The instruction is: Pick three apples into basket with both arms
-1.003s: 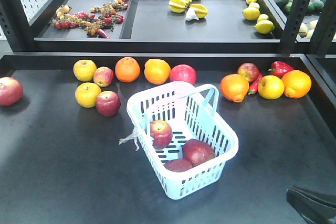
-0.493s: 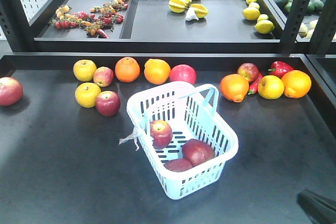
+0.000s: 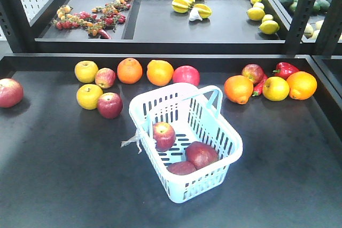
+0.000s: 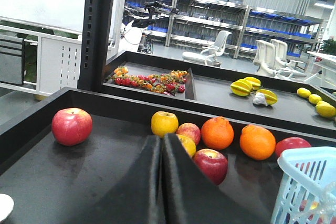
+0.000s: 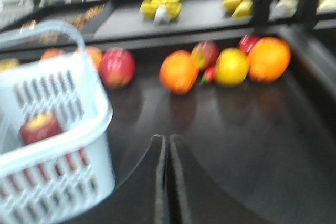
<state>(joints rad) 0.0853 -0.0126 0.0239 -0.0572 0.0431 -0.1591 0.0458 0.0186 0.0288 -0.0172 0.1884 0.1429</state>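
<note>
The pale blue basket [image 3: 233, 141] stands mid-table with three dark red apples in it: one upright at the left [image 3: 163, 135], one in the middle [image 3: 201, 154] and one against the near wall [image 3: 181, 168]. Neither arm shows in the front view. In the left wrist view my left gripper [image 4: 161, 137] is shut and empty, well left of the basket [image 4: 307, 182], pointing at loose fruit. In the blurred right wrist view my right gripper [image 5: 167, 138] is shut and empty over bare table, just right of the basket [image 5: 79, 124], where one apple [image 5: 39, 128] shows.
Loose fruit lies behind the basket: yellow apples [image 3: 86, 71], red apples [image 3: 109, 105], oranges [image 3: 160, 72], a big red apple [image 3: 10, 92] at far left, and an orange, yellow fruit and red pepper [image 3: 285, 69] at the right. A raised shelf [image 3: 160, 44] and black posts [image 3: 302, 12] stand behind.
The dark part of the right arm at the bottom right corner of the front view has drawn back out of sight. The basket and fruit have not moved.
</note>
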